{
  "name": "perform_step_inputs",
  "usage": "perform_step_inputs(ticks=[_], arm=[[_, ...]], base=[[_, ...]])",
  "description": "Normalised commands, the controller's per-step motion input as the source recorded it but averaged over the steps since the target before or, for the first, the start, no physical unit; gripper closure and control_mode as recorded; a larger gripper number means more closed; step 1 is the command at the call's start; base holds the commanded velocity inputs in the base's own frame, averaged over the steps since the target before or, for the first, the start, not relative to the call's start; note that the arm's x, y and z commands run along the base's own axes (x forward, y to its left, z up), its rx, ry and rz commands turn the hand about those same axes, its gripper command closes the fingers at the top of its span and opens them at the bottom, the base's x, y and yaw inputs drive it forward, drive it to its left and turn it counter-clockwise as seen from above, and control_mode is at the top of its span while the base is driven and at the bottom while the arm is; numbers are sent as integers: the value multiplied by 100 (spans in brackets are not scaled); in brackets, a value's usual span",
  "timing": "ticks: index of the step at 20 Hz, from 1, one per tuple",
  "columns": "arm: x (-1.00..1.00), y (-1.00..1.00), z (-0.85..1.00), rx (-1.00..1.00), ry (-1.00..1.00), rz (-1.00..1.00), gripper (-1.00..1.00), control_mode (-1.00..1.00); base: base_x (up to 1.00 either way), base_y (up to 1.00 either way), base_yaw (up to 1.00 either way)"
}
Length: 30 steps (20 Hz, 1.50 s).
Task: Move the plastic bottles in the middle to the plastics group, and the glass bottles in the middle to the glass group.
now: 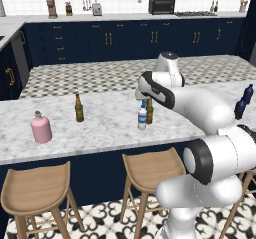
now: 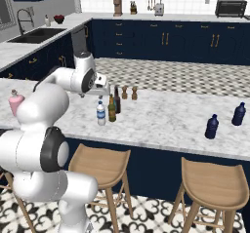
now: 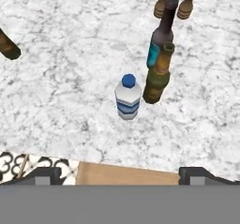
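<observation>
The small whitish water bottle (image 3: 127, 97) with a blue cap stands on the marble counter (image 3: 65, 92), straight below my gripper (image 3: 124, 176), whose fingertips (image 3: 47, 175) are wide apart and hold nothing. Just beside it is a brown beer bottle (image 3: 158, 75) with a yellowish label. Behind that, a teal-blue label (image 3: 153, 54) shows partly on a dark long-necked bottle (image 3: 166, 21). My gripper (image 2: 100, 96) hovers above the water bottle (image 2: 101, 113). Far to the left stands the other brown beer bottle (image 1: 79, 108). A navy-blue bottle (image 2: 211, 126) is at the right.
A pink bottle (image 1: 41, 128) sits at the counter's left end. Two wooden shakers (image 2: 129, 92) stand behind the middle bottles. A second navy bottle (image 2: 239, 114) stands further right. Wooden stools (image 1: 150, 169) line the counter's near side.
</observation>
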Motion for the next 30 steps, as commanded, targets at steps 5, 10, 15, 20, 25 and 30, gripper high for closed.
perform_step_inputs(ticks=[5, 10, 15, 20, 25, 30], arm=[[27, 0, -29, -9, 0, 0, -100, -100], [29, 0, -51, 0, -4, 0, -100, -100], [34, 0, -34, 0, -2, 0, -100, -100], [8, 1, -15, 0, -3, 0, -100, -100], [1, 2, -15, 0, -2, 0, -100, -100], [7, 8, -25, 0, -2, 0, -100, -100]], base=[[0, 0, 0], [0, 0, 0], [0, 0, 0], [0, 0, 0], [0, 0, 0], [0, 0, 0]])
